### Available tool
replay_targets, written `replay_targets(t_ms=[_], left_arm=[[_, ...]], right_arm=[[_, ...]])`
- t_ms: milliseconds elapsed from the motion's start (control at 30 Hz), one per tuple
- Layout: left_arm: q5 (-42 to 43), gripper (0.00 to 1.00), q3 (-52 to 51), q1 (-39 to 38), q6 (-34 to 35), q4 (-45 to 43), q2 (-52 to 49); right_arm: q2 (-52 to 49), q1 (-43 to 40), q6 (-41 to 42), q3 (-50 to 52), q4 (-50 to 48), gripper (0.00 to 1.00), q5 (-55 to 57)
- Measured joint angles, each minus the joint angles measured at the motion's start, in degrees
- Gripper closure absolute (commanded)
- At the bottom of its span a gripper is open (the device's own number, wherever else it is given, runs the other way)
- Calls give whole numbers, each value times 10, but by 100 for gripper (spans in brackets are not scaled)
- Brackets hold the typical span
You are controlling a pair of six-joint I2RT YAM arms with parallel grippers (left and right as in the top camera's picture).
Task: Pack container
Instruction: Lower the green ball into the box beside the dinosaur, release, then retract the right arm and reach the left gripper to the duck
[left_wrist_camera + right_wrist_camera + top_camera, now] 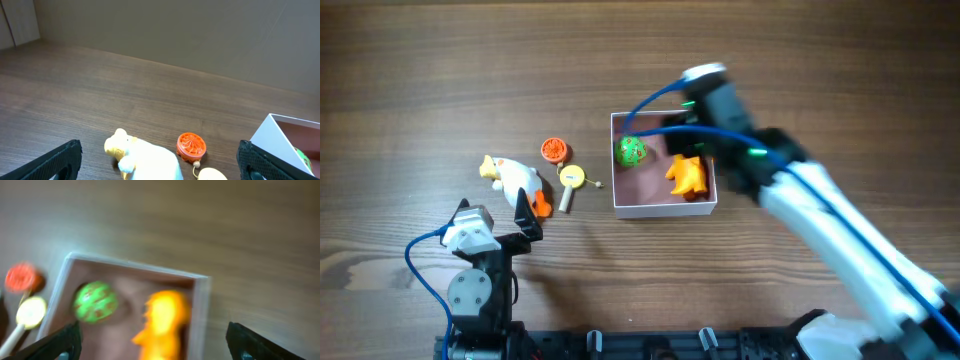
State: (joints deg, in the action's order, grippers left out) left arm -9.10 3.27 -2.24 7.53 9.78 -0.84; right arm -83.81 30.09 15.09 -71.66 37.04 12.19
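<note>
The container (660, 205) is a square white box with a dusty pink inside, at the table's middle. A green ball (631, 151) and an orange-yellow toy (688, 175) lie inside it. They also show, blurred, in the right wrist view: the ball (95, 301), the toy (164, 317), the container (200, 310). My right gripper (152, 347) is open and empty above the container. My left gripper (157, 167) is open and empty near a white and yellow duck toy (142, 157), which lies left of the container (515, 175).
An orange disc (554, 150) and a yellow round rattle on a stick (569, 181) lie between the duck and the container. The disc (190, 145) and rattle (212, 174) also show in the left wrist view. A blue cable runs along the right arm (840, 240).
</note>
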Motion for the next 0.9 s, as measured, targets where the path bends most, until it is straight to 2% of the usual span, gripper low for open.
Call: replay_targets(t_ms=[167, 333, 467, 900], left_arm=[[0, 0, 0, 0, 0, 0, 0], [0, 0, 0, 0, 0, 0, 0], [0, 0, 0, 0, 0, 0, 0], [2, 0, 0, 0, 0, -2, 0]], right_arm=[[69, -132, 16, 0, 64, 0, 12], [65, -228, 18, 0, 102, 0, 20], [55, -250, 18, 0, 103, 0, 21], [49, -250, 18, 0, 103, 0, 20]])
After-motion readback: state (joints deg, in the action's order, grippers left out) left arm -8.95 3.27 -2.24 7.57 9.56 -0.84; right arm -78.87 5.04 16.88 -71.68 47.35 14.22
